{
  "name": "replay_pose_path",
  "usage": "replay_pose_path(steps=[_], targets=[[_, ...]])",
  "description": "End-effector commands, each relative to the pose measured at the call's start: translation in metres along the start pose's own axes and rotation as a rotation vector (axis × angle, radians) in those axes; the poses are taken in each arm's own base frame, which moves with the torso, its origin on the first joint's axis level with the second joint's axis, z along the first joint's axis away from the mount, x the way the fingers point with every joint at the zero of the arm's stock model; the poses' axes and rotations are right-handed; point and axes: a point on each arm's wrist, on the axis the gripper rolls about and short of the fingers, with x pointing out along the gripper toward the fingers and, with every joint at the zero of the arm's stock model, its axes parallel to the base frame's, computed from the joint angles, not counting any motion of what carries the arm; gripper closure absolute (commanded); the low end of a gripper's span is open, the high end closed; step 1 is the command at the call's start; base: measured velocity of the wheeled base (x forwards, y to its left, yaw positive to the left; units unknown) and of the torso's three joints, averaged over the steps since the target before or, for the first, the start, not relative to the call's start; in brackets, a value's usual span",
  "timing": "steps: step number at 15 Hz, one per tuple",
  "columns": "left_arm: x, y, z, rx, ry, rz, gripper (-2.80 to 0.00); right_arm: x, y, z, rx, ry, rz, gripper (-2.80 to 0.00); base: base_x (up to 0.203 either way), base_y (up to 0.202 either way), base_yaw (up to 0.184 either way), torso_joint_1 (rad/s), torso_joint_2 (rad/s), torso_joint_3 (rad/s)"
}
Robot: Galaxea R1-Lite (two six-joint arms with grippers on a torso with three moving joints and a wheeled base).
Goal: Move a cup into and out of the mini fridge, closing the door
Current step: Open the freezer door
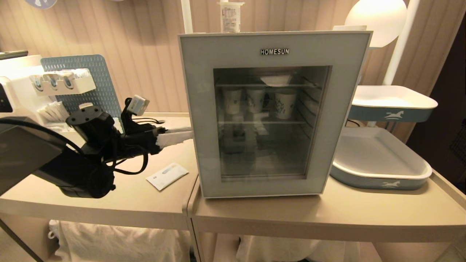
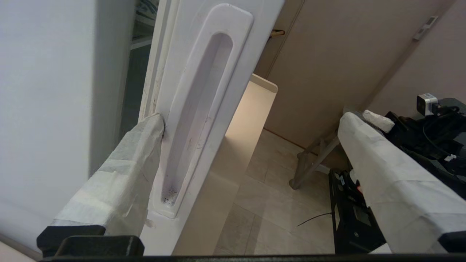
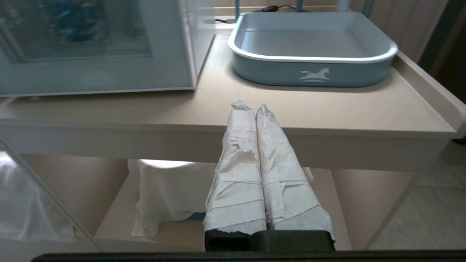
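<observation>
The mini fridge stands on the table, and its grey-blue door with the dark glass faces me. My left gripper is open at the door's left edge. In the left wrist view one taped finger is tucked into the narrow gap between the fridge body and the door, right beside the long recessed handle. The other finger stands well clear in the air. The door is ajar by a slit. My right gripper is shut and empty, parked below the table's front edge. The cup is hidden from view.
Taller paper cups stand on the upper wire shelf behind the glass. A white packet lies on the table left of the fridge. Two blue-and-white trays sit to the right. A pegboard rack stands at the back left.
</observation>
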Motion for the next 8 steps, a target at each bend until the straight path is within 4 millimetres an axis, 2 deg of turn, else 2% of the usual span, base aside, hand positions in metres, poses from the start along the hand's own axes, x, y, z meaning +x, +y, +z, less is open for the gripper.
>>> replay_pose_path(steps=[1, 5, 8], targets=[[-0.004, -0.015, 0.002, 0.028, -0.008, -0.007, -2.80, 0.000, 0.000, 0.000, -0.001, 0.002, 0.001, 0.00, 0.000, 0.000, 0.000, 0.000, 0.00, 0.000], [-0.014, -0.045, -0.007, 0.025, -0.008, -0.005, -2.80, 0.000, 0.000, 0.000, -0.001, 0.003, 0.001, 0.00, 0.000, 0.000, 0.000, 0.000, 0.00, 0.000], [-0.025, -0.082, -0.011, 0.016, -0.004, -0.005, -2.80, 0.000, 0.000, 0.000, -0.001, 0.003, 0.001, 0.00, 0.000, 0.000, 0.000, 0.000, 0.00, 0.000]])
